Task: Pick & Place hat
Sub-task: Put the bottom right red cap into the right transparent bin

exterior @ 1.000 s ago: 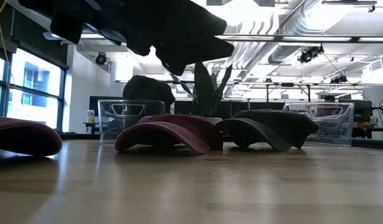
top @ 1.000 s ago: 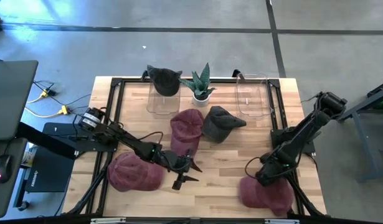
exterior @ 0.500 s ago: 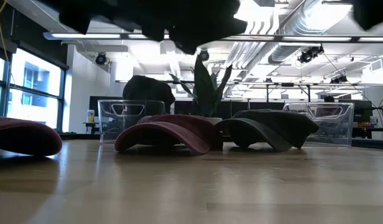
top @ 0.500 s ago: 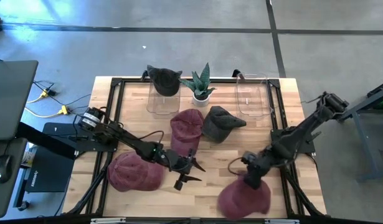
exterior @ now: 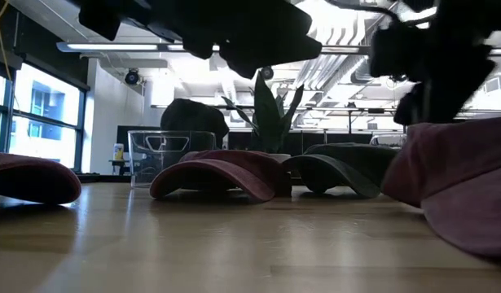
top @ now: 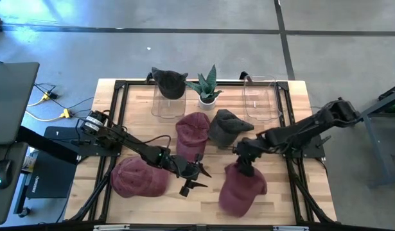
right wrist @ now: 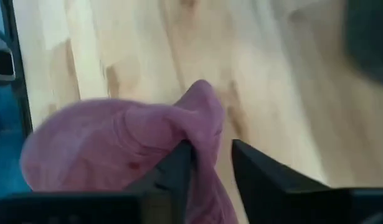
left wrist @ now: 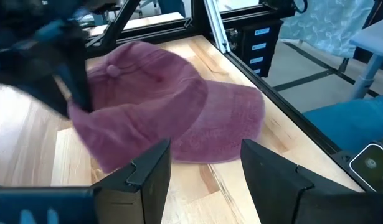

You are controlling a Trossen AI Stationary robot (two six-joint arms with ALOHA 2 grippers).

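Dragged inward from the table's right corner, the maroon hat (top: 242,187) now lies near the front middle. Left gripper (top: 196,174) hovers with fingers (left wrist: 144,174) spread, empty; right gripper (top: 243,162) pinches the hat's fabric.

High cam straight down, low cam tabletop-level, wrist cams close, all share maroon cap (top: 241,187).
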